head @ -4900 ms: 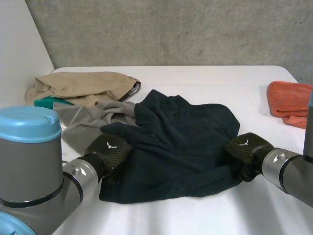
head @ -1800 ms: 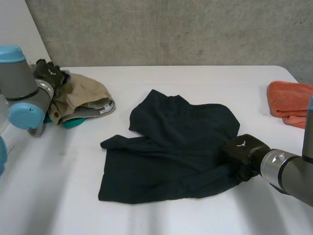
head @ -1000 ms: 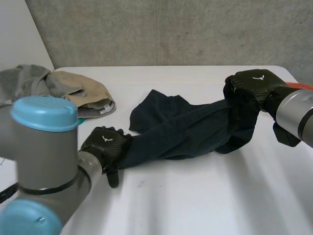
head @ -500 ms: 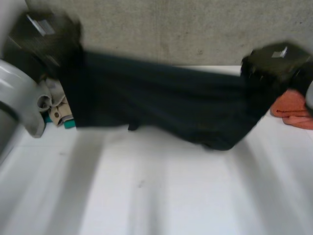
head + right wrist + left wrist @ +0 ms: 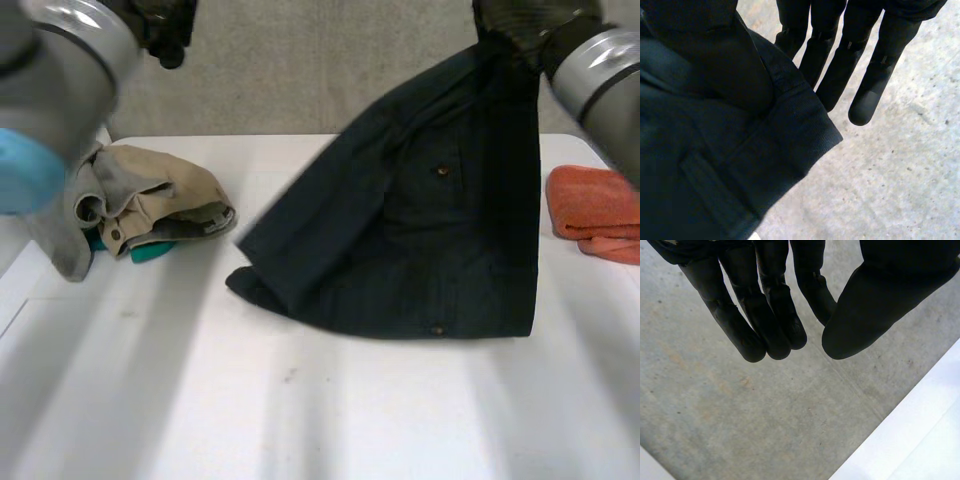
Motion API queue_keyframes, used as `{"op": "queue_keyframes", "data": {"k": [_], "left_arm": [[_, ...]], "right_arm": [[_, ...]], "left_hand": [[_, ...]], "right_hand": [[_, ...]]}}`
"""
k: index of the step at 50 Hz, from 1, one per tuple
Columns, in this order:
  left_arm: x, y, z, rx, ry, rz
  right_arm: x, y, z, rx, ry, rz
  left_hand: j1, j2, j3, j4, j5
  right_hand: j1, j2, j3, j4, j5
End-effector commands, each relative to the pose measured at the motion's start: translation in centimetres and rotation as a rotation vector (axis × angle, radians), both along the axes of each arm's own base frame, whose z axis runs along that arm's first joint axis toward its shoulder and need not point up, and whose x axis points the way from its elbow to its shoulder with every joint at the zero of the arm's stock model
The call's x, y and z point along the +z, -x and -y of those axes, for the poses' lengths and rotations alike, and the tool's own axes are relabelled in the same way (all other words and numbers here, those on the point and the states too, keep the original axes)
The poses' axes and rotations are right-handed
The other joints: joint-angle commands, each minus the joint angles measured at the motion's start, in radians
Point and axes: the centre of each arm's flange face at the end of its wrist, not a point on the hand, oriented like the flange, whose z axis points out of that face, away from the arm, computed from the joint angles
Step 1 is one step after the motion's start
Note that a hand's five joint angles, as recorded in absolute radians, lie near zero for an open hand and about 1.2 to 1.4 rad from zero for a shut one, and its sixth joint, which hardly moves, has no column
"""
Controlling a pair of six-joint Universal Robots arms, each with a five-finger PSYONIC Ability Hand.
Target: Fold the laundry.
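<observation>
Right hand [image 5: 522,18], upper right of the head view, pinches a waistband corner of the dark garment [image 5: 440,230] between thumb and straight fingers. The cloth hangs, its lower edge on the white table [image 5: 330,420]. Left hand [image 5: 162,18], upper left, is nearly closed and empty. Recommended: take the free corner before laying flat. Tan pile [image 5: 160,195] lies left, orange towel [image 5: 590,205] right, and a concrete wall [image 5: 300,60] stands behind.

White table [image 5: 300,420] with beige clothes pile [image 5: 160,195], orange towel [image 5: 592,208], lower end of dark garment [image 5: 400,300]
</observation>
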Motion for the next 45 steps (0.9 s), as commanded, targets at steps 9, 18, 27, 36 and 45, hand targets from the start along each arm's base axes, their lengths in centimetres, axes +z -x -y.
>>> {"op": "queue_keyframes", "data": {"k": [9, 18, 27, 36, 45], "left_arm": [[-6.0, 0.8, -5.8, 0.064, -0.382, -0.074], [-11.0, 1.2, -7.2, 0.006, -0.546, -0.187], [-16.4, 2.5, -5.2, -0.003, -0.689, -0.172], [-19.0, 4.4, -5.4, -0.035, -0.793, -0.206], [-15.6, 2.2, -5.2, 0.07, -0.771, -0.281]], "right_arm": [[-2.8, -0.6, -7.3, 0.018, -0.202, -0.167], [-1.7, 0.3, -10.3, 0.034, -0.197, -0.123], [1.9, 0.8, -13.6, 0.087, -0.134, -0.021], [3.7, 0.9, -15.6, 0.114, -0.089, 0.015], [1.7, 1.7, -12.7, 0.048, -0.149, -0.016]], "left_hand": [[-0.991, -1.012, -1.005, -1.013, -0.996], [-0.991, -1.012, -1.005, -1.013, -0.996], [-0.991, -1.012, -1.005, -1.013, -0.996], [-0.804, -0.824, -0.817, -0.825, -0.808], [0.23, 0.209, 0.217, 0.209, 0.226]], "right_hand": [[0.258, 0.222, 0.207, 0.203, 0.217], [0.258, 0.222, 0.207, 0.203, 0.217], [0.258, 0.222, 0.207, 0.203, 0.217], [0.258, 0.222, 0.207, 0.203, 0.217], [0.258, 0.222, 0.207, 0.203, 0.217]]}}
